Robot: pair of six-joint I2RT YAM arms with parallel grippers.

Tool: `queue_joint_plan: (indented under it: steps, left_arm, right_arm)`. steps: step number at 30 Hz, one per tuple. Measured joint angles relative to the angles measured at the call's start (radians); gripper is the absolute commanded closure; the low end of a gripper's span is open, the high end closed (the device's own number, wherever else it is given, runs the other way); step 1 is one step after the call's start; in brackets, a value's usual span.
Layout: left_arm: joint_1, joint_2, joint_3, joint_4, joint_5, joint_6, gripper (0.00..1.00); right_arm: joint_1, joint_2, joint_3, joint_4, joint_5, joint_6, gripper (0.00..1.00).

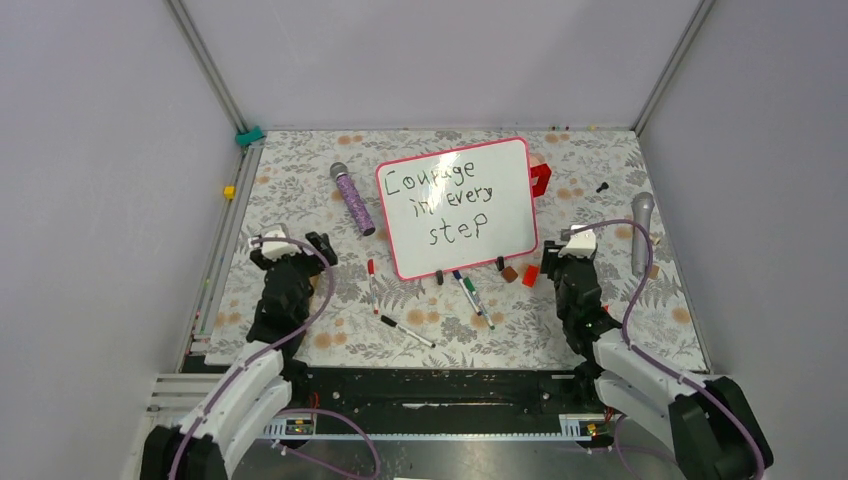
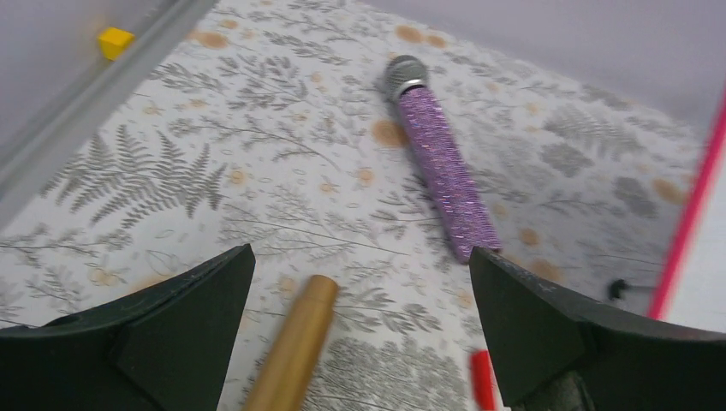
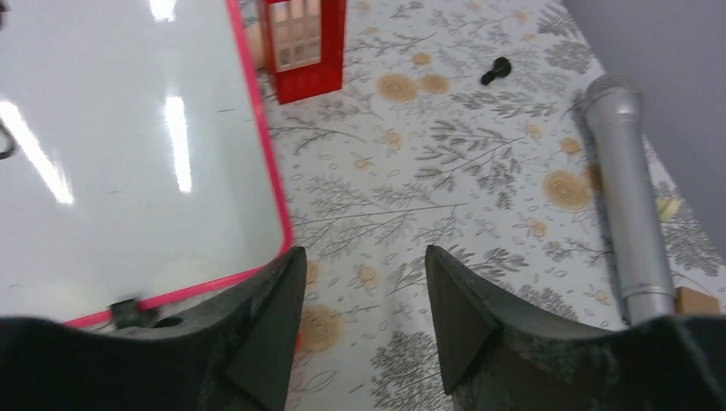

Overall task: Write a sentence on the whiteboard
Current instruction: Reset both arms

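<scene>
The whiteboard (sentence written) lies far-left of the nearer right fingers, part-open, empty; left fingers gape wide, empty

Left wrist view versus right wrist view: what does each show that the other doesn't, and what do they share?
Only the left wrist view: a purple glitter microphone, a yellow block and a gold cylinder close to the camera. Only the right wrist view: a silver microphone, a red block and a small black cap. Both: the pink-red frame of the whiteboard and the floral table cover.
</scene>
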Motion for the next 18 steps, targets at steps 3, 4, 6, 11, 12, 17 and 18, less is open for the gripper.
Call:
queue_joint_plan:
  steps: [3,4,6,11,12,17,18]
  left_arm:
    - [0.001,0.153,-0.049,0.211,-0.058,0.109,0.01]
    - [0.001,0.219,-0.061,0.274,-0.070,0.148,0.01]
    - [0.002,0.352,-0.069,0.377,-0.082,0.212,0.01]
    - [0.033,0.554,-0.071,0.589,-0.036,0.318,0.01]
    - [0.043,0.579,-0.071,0.627,-0.023,0.327,0.01]
    - [0.106,0.715,-0.068,0.777,0.073,0.343,0.01]
    - [0.113,0.718,-0.064,0.776,0.089,0.343,0.01]
  right_arm:
    - [-0.078,0.112,-0.031,0.185,-0.047,-0.042,0.40]
    - [-0.093,0.159,-0.025,0.218,-0.062,-0.056,0.39]
    - [-0.116,0.203,-0.013,0.241,-0.102,-0.080,0.38]
    - [-0.193,0.300,0.064,0.290,-0.164,-0.118,0.36]
    - [-0.216,0.301,0.073,0.294,-0.177,-0.113,0.36]
    - [-0.351,0.307,0.126,0.277,-0.233,-0.039,0.37]
    - [-0.368,0.307,0.137,0.273,-0.251,-0.026,0.37]
